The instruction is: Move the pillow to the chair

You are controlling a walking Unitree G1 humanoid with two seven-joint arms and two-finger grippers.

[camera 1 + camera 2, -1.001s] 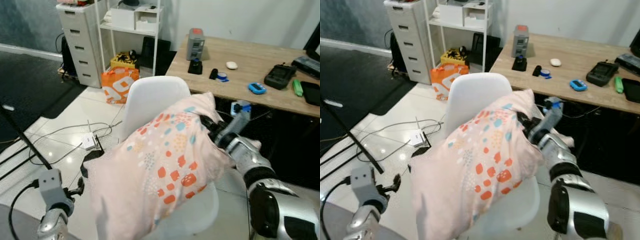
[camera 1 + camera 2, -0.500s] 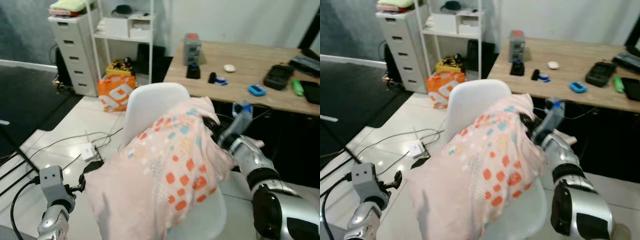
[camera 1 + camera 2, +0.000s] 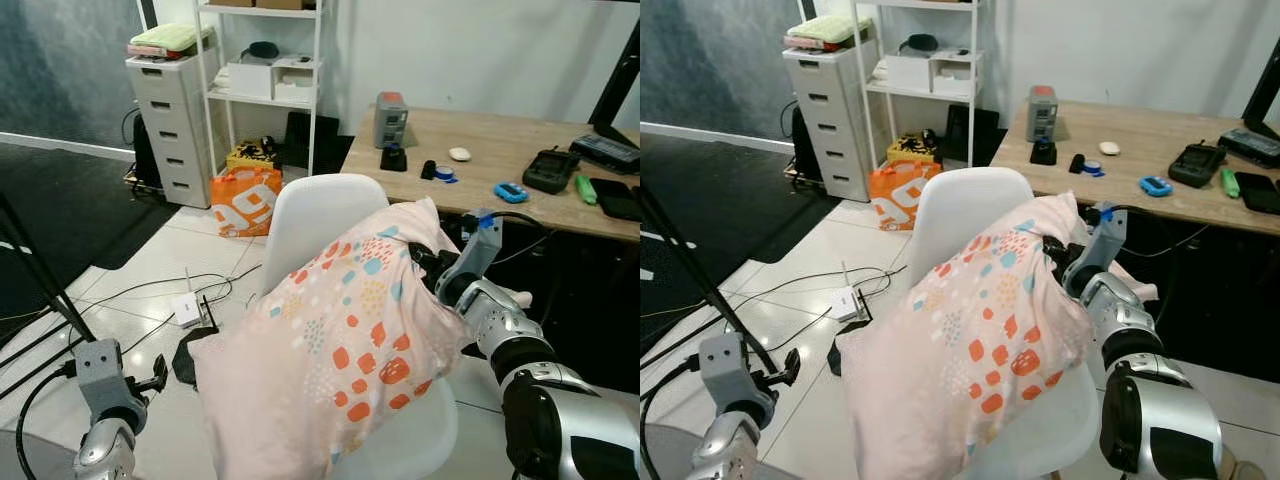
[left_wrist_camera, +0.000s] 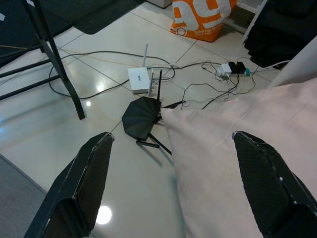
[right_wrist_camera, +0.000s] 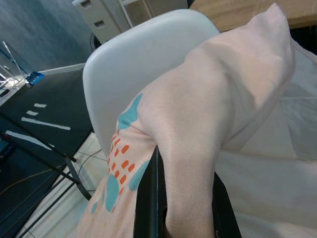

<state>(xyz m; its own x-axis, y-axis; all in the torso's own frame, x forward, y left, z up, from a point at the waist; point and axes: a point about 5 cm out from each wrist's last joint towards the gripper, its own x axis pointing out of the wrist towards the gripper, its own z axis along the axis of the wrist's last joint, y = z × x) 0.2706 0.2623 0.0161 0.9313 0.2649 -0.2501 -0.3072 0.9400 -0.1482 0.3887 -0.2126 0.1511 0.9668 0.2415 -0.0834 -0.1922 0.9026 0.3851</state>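
A pale pink pillow (image 3: 340,340) with orange and teal spots lies tilted across the white chair (image 3: 318,208), leaning on its backrest and hanging over the seat's front edge. My right gripper (image 3: 428,266) is shut on the pillow's far right corner, and the cloth bunches between its black fingers (image 5: 148,208) in the right wrist view. Low at the left, away from the chair, my left gripper (image 4: 173,188) stands open over the floor, its fingers (image 4: 84,183) spread wide beside the pillow's hanging corner (image 4: 237,148).
A wooden desk (image 3: 500,170) with several small devices stands right behind the chair. A white shelf and drawer unit (image 3: 180,110) and an orange bag (image 3: 245,198) are at the back left. Cables, a white router (image 4: 138,79) and a black stand (image 4: 49,54) lie on the tiled floor.
The camera has risen and tipped up, so more of the shelf shows. The pillow has settled a little lower on the chair; the right gripper keeps its hold.
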